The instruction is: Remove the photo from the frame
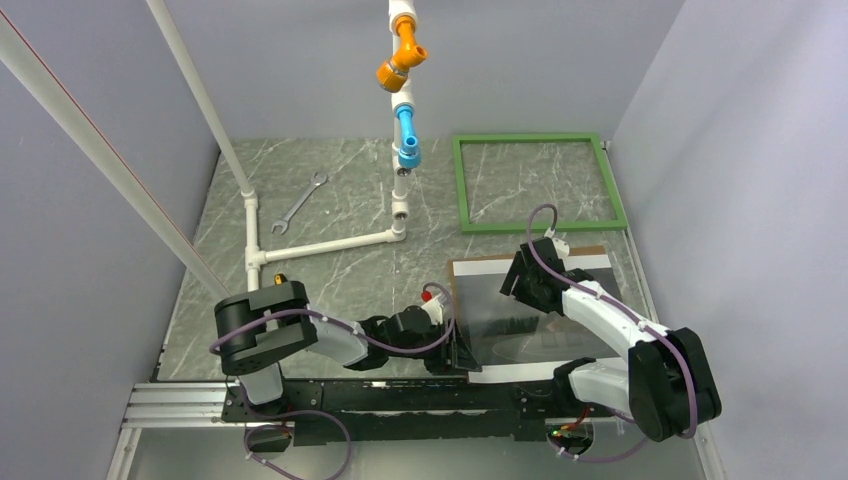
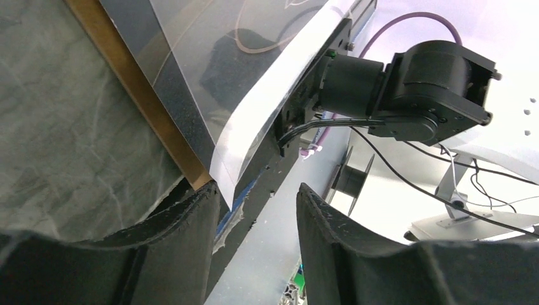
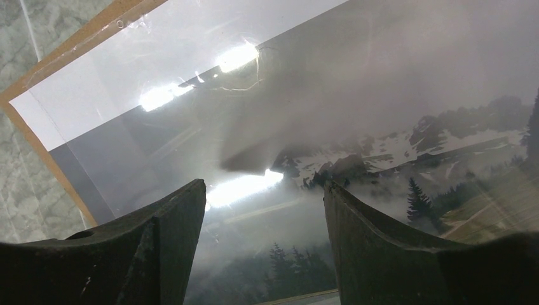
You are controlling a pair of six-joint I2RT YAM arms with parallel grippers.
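Seen from above, a grey marbled table [image 1: 350, 285] is walled in by pale panels. The frame [image 1: 540, 225], narrow and bright green, lies flat and empty at the far right of the table. The photo [image 1: 488, 315] is found close beside it, nearer the arms. It lies face up on a brown backing panel [image 1: 585, 250], with its near white border hanging past the table's near edge.

The left arm is stretched low along the near edge, from its base on the left towards the right. Its left gripper [image 1: 462, 355] is placed at the photo's near left corner. In the left wrist view the two dark fingers [image 2: 171, 241] are seen well apart. The photo's white corner [image 2: 221, 181] hangs just above the left-hand finger, and nothing is clamped between them. The brown panel edge [image 2: 146, 95] shows beside the sheet.

The right arm is bent up from its base at the near right and reaches back to the left. The right gripper [image 1: 515, 283] is held over the photo's far half. In the right wrist view its fingers [image 3: 159, 241] are spread wide above a misty mountain scene [image 3: 394, 127] with firs and bright glare. Nothing is held; contact with the sheet cannot be told.

A wrench [image 1: 300, 203] and white pipework [image 1: 320, 243] lie at the far left.
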